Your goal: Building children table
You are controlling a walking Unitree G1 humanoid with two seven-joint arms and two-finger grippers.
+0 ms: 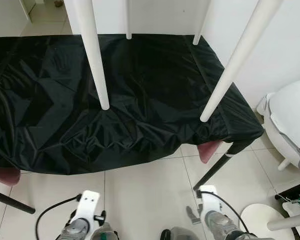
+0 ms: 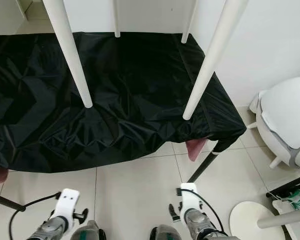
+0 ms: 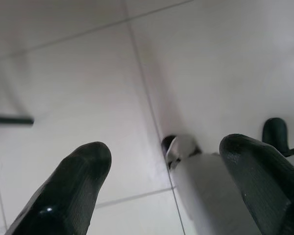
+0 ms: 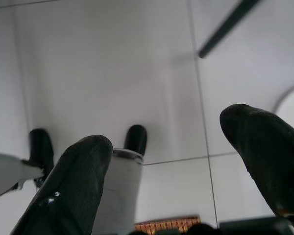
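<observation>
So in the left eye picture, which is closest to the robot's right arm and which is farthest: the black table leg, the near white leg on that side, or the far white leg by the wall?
From the right gripper, hanging low over the floor tiles:
1. Black table leg, slanting just above the right arm.
2. Near white leg, standing on the black cloth at its right front.
3. Far white leg, at the cloth's back right corner by the wall.

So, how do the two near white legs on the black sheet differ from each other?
The near left leg leans only a little, while the near right leg slants strongly toward the wall. The left leg's tip stands well inside the black sheet; the right leg's tip is near its right edge. Both are white, round, tapered, and point upward like the two far legs.
</observation>
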